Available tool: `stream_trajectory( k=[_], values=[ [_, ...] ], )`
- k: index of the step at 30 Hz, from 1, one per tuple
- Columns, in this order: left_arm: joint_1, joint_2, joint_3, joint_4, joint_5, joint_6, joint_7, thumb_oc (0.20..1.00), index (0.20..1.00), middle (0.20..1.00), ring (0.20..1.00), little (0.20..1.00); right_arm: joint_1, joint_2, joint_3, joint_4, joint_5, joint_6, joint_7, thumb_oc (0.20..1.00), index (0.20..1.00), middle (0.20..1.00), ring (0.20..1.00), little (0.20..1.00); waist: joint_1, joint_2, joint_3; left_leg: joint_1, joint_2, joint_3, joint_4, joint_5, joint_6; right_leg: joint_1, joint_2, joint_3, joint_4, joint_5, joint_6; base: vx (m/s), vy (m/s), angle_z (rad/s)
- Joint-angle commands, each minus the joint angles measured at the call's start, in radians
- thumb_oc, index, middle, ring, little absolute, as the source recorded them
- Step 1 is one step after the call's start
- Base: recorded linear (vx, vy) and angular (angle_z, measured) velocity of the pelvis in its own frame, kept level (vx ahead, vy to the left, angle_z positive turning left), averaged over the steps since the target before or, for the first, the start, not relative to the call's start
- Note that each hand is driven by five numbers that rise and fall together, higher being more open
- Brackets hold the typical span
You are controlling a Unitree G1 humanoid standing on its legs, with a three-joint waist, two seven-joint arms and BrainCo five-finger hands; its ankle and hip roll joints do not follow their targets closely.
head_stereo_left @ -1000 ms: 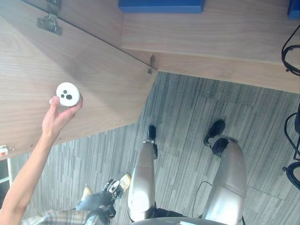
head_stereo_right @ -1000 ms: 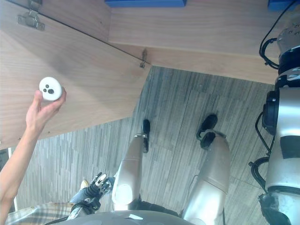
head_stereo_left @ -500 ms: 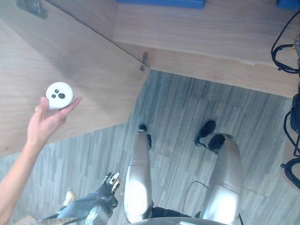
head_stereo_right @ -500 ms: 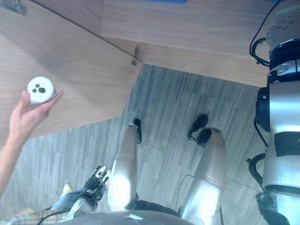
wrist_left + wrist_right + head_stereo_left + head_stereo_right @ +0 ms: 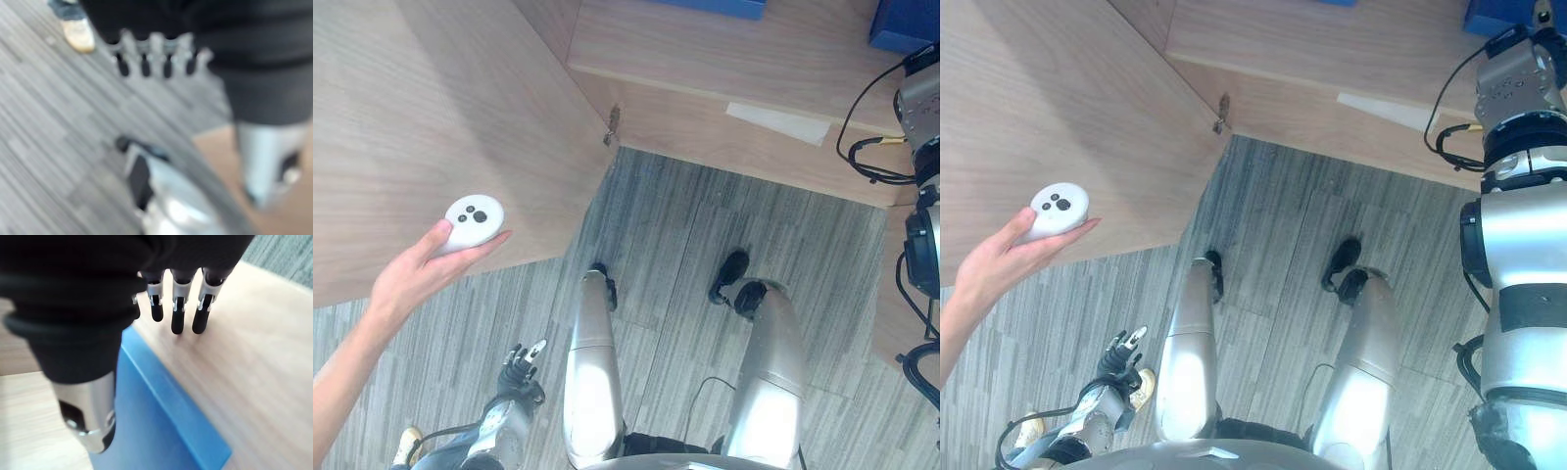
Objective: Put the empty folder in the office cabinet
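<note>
A blue folder [image 5: 161, 431] lies flat on the wooden cabinet shelf [image 5: 254, 372], right by my right hand [image 5: 177, 308]. The hand's fingers are straight above the shelf board and hold nothing. In the eye views the cabinet shelf [image 5: 705, 59] runs across the top, with a blue folder [image 5: 904, 24] at its right end, where my right arm reaches up. Another blue piece [image 5: 715, 6] sits at the top centre. My left hand [image 5: 519, 364] hangs low over the floor with relaxed fingers, empty.
The cabinet's open wooden door [image 5: 431, 127] stands out at the left. A person's hand [image 5: 411, 279] holds a white round remote [image 5: 475, 217] in front of it, and the person's shoe [image 5: 78, 34] is on the grey floor near my left hand.
The camera has shifted, bringing the shelf's right end and my raised right arm into view. The person's hand with the remote has dropped a little.
</note>
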State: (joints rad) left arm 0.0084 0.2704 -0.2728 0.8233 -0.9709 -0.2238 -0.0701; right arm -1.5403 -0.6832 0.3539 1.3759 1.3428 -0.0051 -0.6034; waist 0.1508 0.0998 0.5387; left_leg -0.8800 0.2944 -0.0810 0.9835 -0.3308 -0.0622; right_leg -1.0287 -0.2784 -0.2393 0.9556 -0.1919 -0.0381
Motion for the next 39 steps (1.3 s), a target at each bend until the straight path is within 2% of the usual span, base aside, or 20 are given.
stream_trajectory(
  k=[1,4,7,12,14,15,19,20,23,26,28,31,36,38,39],
  values=[
    [0.001,0.039,-0.008,0.057,0.008,0.006,0.045,1.0,1.0,1.0,1.0,1.0,0.101,-0.018,-0.034,-0.005,-0.095,-0.004,-0.037,1.0,1.0,1.0,1.0,1.0,0.028,-0.009,-0.019,-0.065,0.009,0.003,-0.025,0.142,0.024,0.072,-0.005,0.065,0.07,-0.123,0.013,-0.05,0.059,-0.22],
    [-0.014,0.034,-0.018,0.063,0.012,0.003,0.047,1.0,1.0,1.0,1.0,1.0,0.111,-0.011,-0.02,-0.014,-0.211,-0.004,-0.069,1.0,1.0,1.0,1.0,1.0,0.023,-0.013,-0.019,-0.047,0.006,0.013,-0.048,0.153,0.019,0.099,0.008,0.061,0.026,-0.108,0.013,-0.08,0.075,-0.29],
    [-0.027,0.024,-0.022,0.07,0.017,-0.003,0.043,1.0,1.0,1.0,1.0,1.0,0.125,0.003,-0.013,-0.026,-0.266,-0.015,-0.086,1.0,1.0,1.0,1.0,1.0,0.017,-0.015,-0.019,-0.025,0.003,0.027,-0.069,0.157,0.017,0.123,0.018,0.061,-0.013,-0.096,0.015,-0.09,0.102,0.0],
    [-0.061,0.002,-0.063,0.057,0.033,-0.026,0.056,1.0,1.0,1.0,1.0,1.0,0.173,0.036,-0.002,-0.096,-0.441,-0.093,-0.08,1.0,1.0,1.0,1.0,1.0,-0.006,-0.022,-0.019,0.055,-0.008,0.068,-0.138,0.169,0.01,0.196,0.036,0.065,-0.127,-0.053,0.026,-0.14,0.171,-0.14],
    [-0.07,-0.005,-0.066,0.057,0.038,-0.031,0.06,1.0,1.0,1.0,1.0,1.0,0.187,0.052,0.001,-0.12,-0.44,-0.114,-0.082,1.0,1.0,1.0,1.0,1.0,-0.013,-0.024,-0.019,0.08,-0.009,0.081,-0.156,0.173,0.008,0.22,0.043,0.069,-0.165,-0.041,0.029,-0.13,0.181,-0.21],
    [-0.087,-0.016,-0.075,0.046,0.043,-0.033,0.077,1.0,1.0,1.0,1.0,1.0,0.209,0.064,-0.009,-0.147,-0.467,-0.13,-0.036,1.0,1.0,1.0,1.0,1.0,-0.025,-0.025,-0.019,0.111,-0.014,0.097,-0.182,0.171,0.007,0.242,0.044,0.074,-0.202,-0.025,0.036,-0.14,0.203,-0.27],
    [-0.131,-0.035,-0.092,0.03,0.064,-0.013,0.099,1.0,1.0,1.0,1.0,1.0,0.251,0.091,-0.013,-0.217,-0.576,-0.109,0.003,1.0,1.0,1.0,1.0,1.0,-0.051,-0.025,-0.019,0.21,-0.026,0.14,-0.26,0.176,0.0,0.311,0.045,0.085,-0.301,0.018,0.053,-0.16,0.249,-0.11],
    [-0.131,-0.035,-0.092,0.03,0.064,-0.013,0.099,1.0,1.0,1.0,1.0,1.0,0.251,0.091,-0.013,-0.217,-0.576,-0.109,0.003,1.0,1.0,1.0,1.0,1.0,-0.051,-0.025,-0.019,0.21,-0.026,0.14,-0.26,0.176,0.0,0.311,0.045,0.085,-0.301,0.018,0.053,-0.18,0.293,-0.15],
    [-0.156,-0.046,-0.097,0.019,0.059,0.004,0.118,1.0,1.0,1.0,1.0,1.0,0.302,0.104,-0.018,-0.26,-0.598,-0.094,0.028,1.0,1.0,1.0,1.0,1.0,-0.072,-0.033,-0.019,0.315,-0.043,0.169,-0.347,0.185,-0.004,0.384,0.039,0.083,-0.41,0.064,0.071,-0.16,0.231,-0.07],
    [-0.183,-0.053,-0.092,0.015,0.079,0.029,0.113,1.0,1.0,1.0,1.0,1.0,0.357,0.107,-0.024,-0.282,-0.654,-0.076,0.129,1.0,1.0,1.0,1.0,1.0,-0.09,-0.042,-0.019,0.434,-0.071,0.197,-0.43,0.182,-0.006,0.469,0.032,0.076,-0.531,0.121,0.089,-0.21,0.29,-0.15],
    [-0.189,-0.054,-0.091,0.02,0.075,0.028,0.115,1.0,1.0,1.0,1.0,1.0,0.371,0.112,-0.023,-0.288,-0.67,-0.082,0.145,1.0,1.0,1.0,1.0,1.0,-0.095,-0.044,-0.019,0.464,-0.076,0.205,-0.449,0.181,-0.005,0.489,0.032,0.077,-0.557,0.136,0.093,-0.1,0.134,-0.1],
    [-0.22,-0.049,-0.07,0.034,0.092,0.037,0.126,1.0,1.0,1.0,1.0,1.0,0.461,0.125,-0.017,-0.351,-0.749,-0.088,0.229,1.0,1.0,1.0,1.0,1.0,-0.115,-0.066,-0.019,0.587,-0.103,0.225,-0.518,0.162,0.004,0.584,0.027,0.077,-0.649,0.187,0.117,-0.17,0.203,0.01],
    [-0.243,-0.054,-0.064,0.049,0.118,0.051,0.129,1.0,1.0,1.0,1.0,1.0,0.564,0.144,-0.006,-0.423,-0.792,-0.112,0.236,1.0,1.0,1.0,1.0,1.0,-0.13,-0.088,-0.048,0.672,-0.127,0.24,-0.568,0.14,0.016,0.655,0.028,0.075,-0.723,0.224,0.134,-0.11,0.115,0.03],
    [-0.252,-0.063,-0.061,0.06,0.148,0.06,0.144,1.0,1.0,1.0,1.0,1.0,0.659,0.158,-0.008,-0.488,-0.837,-0.146,0.244,1.0,1.0,1.0,1.0,1.0,-0.145,-0.11,-0.081,0.725,-0.146,0.25,-0.598,0.107,0.031,0.695,0.028,0.078,-0.772,0.253,0.15,-0.07,0.092,0.04],
    [-0.252,-0.063,-0.061,0.06,0.148,0.06,0.144,1.0,1.0,1.0,1.0,1.0,0.659,0.158,-0.008,-0.488,-0.837,-0.146,0.244,1.0,1.0,1.0,1.0,1.0,-0.145,-0.11,-0.081,0.725,-0.146,0.25,-0.598,0.107,0.031,0.695,0.028,0.078,-0.772,0.253,0.15,-0.07,0.075,0.04]
  ],
)
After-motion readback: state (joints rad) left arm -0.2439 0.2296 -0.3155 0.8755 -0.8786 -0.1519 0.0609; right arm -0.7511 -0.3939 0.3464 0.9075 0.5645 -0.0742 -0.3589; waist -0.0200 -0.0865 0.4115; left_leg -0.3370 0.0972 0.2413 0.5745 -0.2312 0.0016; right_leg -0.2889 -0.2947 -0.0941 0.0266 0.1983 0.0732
